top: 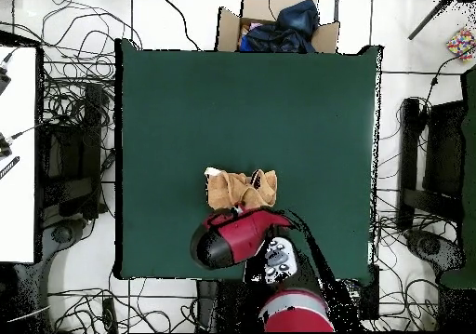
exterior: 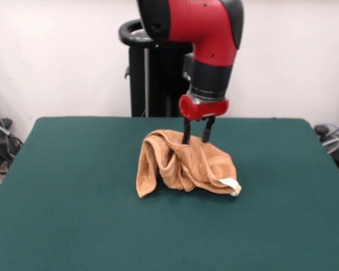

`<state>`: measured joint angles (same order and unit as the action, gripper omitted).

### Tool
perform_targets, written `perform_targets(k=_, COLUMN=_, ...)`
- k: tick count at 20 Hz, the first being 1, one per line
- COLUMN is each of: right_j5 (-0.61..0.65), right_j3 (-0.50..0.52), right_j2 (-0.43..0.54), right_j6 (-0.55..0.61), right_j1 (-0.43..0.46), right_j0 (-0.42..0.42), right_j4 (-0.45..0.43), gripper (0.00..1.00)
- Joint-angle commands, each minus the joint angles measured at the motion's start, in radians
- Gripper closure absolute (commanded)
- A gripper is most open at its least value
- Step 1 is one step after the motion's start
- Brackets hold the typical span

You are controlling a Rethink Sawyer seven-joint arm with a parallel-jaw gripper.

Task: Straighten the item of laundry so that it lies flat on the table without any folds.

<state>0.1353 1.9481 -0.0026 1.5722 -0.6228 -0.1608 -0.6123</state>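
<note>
The orange-tan towel (exterior: 183, 164) lies bunched in a tall crumpled heap near the middle of the green table (exterior: 73, 197). Its white tag (exterior: 230, 183) sticks out at the lower right of the heap. My gripper (exterior: 196, 138) comes straight down onto the top of the heap. Its two black fingers stand apart, and their tips press into the top fold. In the overhead view the towel (top: 242, 189) shows just beyond the red arm (top: 232, 237), which hides the gripper.
The black pedestal (exterior: 150, 73) stands behind the table's far edge. In the overhead view a cardboard box with dark cloth (top: 279, 23) sits past the far table edge, and cables cover the floor around the table (top: 186, 98).
</note>
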Motion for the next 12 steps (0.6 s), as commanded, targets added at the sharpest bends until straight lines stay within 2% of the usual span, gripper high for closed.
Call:
perform_targets(k=1, right_j5=-0.092, right_j3=-0.103, right_j2=-0.141, right_j6=0.178, right_j1=-0.019, right_j0=0.129, right_j4=-0.025, gripper=0.00)
perform_targets(k=5, right_j5=-0.101, right_j3=-0.095, right_j2=-0.156, right_j6=0.167, right_j1=-0.032, right_j0=0.144, right_j4=0.001, gripper=0.00)
perform_targets(k=12, right_j5=-0.170, right_j3=-0.083, right_j2=-0.138, right_j6=0.154, right_j1=-0.027, right_j0=0.119, right_j4=0.011, gripper=0.00)
